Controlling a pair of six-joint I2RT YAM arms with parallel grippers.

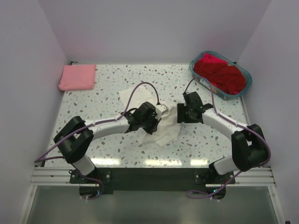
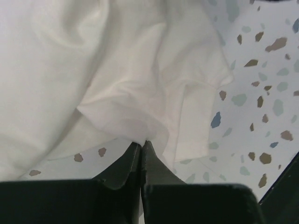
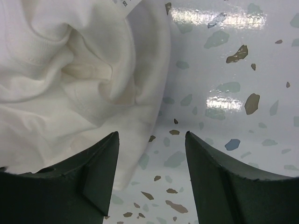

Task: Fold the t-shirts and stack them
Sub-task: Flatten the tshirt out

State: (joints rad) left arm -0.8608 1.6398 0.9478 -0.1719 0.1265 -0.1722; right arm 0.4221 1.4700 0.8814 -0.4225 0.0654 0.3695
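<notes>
Left gripper (image 2: 141,145) pinches a fold of the white shirt (image 2: 70,70), jaws clamped tight on the cloth; right gripper (image 3: 152,134) hangs spread wide at the shirt's edge, grasping nothing.

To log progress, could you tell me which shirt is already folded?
The pink shirt at the far left corner; the white shirt lies crumpled, the red shirts heaped in the basket.

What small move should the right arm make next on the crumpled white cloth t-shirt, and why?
Probably nudge the open right gripper sideways onto the crumpled white cloth t-shirt and close. The left gripper is shut on a fold, while mostly bare speckled table lies between the right jaws, the shirt's edge just at one finger.
</notes>
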